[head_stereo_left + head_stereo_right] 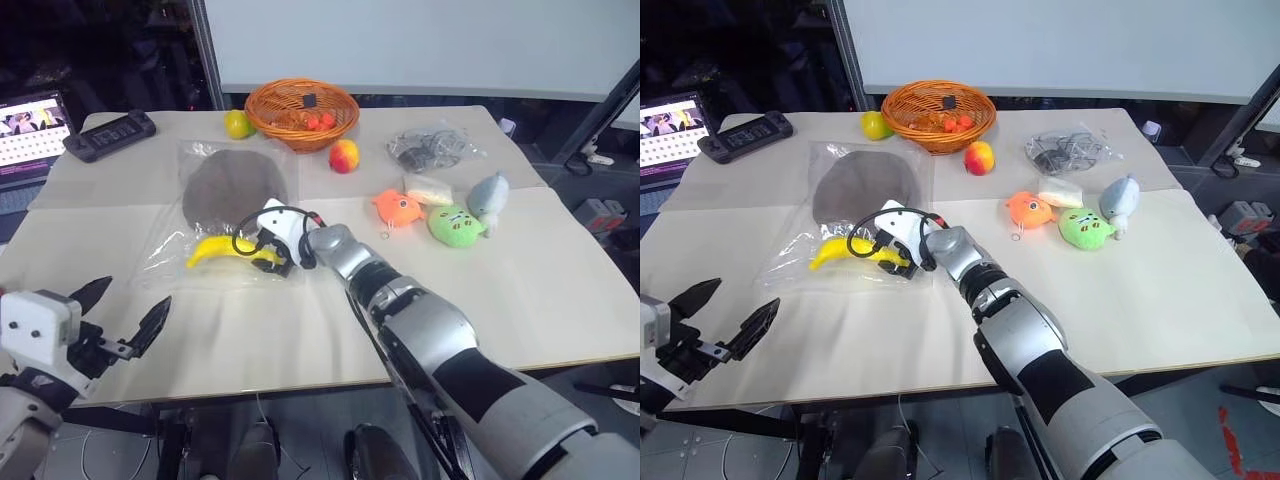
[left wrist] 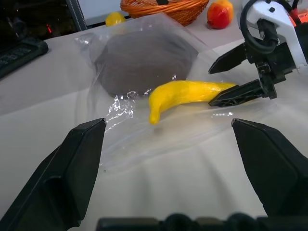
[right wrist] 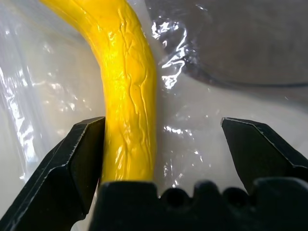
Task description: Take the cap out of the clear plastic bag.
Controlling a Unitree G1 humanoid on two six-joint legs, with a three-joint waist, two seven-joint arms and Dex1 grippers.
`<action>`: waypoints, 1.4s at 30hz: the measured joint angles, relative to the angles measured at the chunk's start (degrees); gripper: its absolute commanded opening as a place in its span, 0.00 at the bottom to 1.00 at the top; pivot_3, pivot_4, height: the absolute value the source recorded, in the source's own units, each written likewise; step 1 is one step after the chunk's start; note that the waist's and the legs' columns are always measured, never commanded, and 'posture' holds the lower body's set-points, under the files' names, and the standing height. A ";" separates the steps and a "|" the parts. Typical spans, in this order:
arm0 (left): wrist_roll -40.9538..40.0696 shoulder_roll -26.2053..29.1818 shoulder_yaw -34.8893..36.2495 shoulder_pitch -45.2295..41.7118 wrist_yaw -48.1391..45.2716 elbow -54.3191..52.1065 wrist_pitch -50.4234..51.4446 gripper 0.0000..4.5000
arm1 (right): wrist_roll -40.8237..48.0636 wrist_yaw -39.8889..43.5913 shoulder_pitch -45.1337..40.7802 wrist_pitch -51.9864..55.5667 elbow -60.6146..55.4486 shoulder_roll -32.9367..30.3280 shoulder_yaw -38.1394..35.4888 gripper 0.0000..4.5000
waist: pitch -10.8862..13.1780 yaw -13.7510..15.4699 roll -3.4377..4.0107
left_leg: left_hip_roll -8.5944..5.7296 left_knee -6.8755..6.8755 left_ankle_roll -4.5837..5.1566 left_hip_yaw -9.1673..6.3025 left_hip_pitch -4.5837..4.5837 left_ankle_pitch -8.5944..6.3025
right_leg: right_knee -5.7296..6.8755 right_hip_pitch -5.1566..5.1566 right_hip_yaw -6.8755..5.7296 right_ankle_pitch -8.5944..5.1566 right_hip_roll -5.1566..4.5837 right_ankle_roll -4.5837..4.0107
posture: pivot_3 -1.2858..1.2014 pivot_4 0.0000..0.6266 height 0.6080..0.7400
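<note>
- Left eye view: the soft brown-grey fabric cap (image 1: 233,188) lies flat inside the glossy clear plastic bag (image 1: 165,252) on the cloth-covered surface (image 1: 520,290).
- Right tool (image 1: 272,250) gapes wide over a yellow banana (image 1: 222,250); left tool (image 1: 122,320) hangs wide, apart.
- The cap looks light and floppy, the film slippery: pinch the cap's edge through the bag mouth.

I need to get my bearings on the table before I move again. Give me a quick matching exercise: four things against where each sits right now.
Things:
1. cap
2. banana
3. right gripper
4. left gripper

Places:
A. open, at the banana's end, over the bag
B. inside the clear plastic bag, on its far side toward the wicker basket
C. open, above the near table edge, apart from the bag
D. on the bag's near part, in front of the cap

Pairs: 1-B, 2-D, 3-A, 4-C
</note>
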 measured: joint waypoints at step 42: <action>4.82 -1.33 -11.18 -6.92 3.59 2.59 1.05 1.00 | -1.28 -40.85 2.22 3.82 1.90 -28.04 -15.77 0.38 | 0.14 0.25 0.08 | -0.11 0.02 0.04 0.35 0.01 0.01 | -0.07 0.06 0.38 0.13 -0.12 0.17 | 0.52 0.24 1.00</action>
